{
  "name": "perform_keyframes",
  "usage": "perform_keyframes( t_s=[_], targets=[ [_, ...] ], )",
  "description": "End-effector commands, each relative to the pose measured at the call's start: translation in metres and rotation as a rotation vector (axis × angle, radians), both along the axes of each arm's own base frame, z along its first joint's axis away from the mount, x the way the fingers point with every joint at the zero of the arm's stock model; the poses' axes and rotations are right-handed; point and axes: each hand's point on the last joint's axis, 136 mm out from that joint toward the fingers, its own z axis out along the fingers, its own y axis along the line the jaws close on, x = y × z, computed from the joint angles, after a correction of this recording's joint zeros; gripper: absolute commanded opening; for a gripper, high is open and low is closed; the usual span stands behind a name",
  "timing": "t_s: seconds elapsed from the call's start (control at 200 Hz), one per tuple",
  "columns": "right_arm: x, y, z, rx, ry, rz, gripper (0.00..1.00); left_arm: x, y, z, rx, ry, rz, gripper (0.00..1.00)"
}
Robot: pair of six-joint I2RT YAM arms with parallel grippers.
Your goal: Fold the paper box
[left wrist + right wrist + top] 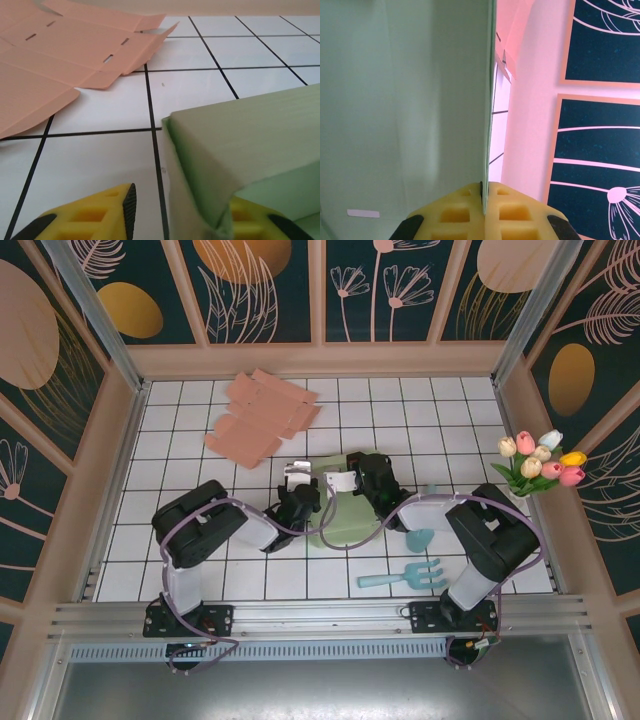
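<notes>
A pale green paper box lies partly folded at the middle of the tiled table, between my two grippers. My left gripper is at the box's left end. In the left wrist view the left gripper is open and straddles a raised corner wall of the green box. Its left finger stands clear of the paper, and its right finger is behind the wall. My right gripper is at the box's far edge. In the right wrist view the right gripper is shut on the thin edge of an upright green panel.
Flat pink box blanks lie at the back left, beyond the left fingers. A teal toy rake and a teal trowel lie at the front right. A vase of tulips stands by the right wall.
</notes>
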Motion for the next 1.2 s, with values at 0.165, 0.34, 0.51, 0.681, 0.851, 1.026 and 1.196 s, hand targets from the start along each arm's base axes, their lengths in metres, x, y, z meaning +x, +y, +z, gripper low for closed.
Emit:
perform_keyframes(
  t_s=[0.165,0.34,0.51,0.681,0.851,1.026,1.196],
  targets=[
    [-0.017,-0.007,-0.034,-0.047,0.134,0.005,0.00,-0.014,-0.002,0.010,-0.102,0.040,-0.074,0.38],
    [-0.018,-0.005,-0.034,-0.045,0.134,0.008,0.00,-0.010,-0.002,-0.004,-0.097,0.052,-0.046,0.34],
    [-0.019,-0.007,-0.031,-0.040,0.133,0.004,0.00,-0.001,0.012,-0.017,-0.047,0.048,0.063,0.12],
    [-0.018,-0.008,-0.028,-0.041,0.122,0.001,0.00,0.003,0.043,-0.018,0.083,0.013,0.232,0.00],
    [-0.017,-0.006,-0.027,-0.009,0.131,-0.007,0.00,0.003,0.025,-0.015,0.045,0.008,0.123,0.01],
    [-0.017,-0.005,-0.029,-0.004,0.141,-0.010,0.00,-0.006,0.006,-0.009,-0.060,0.036,-0.002,0.23],
    [-0.017,-0.004,-0.029,0.003,0.141,-0.008,0.00,-0.013,0.004,-0.016,-0.118,0.063,-0.023,0.34]
  ],
)
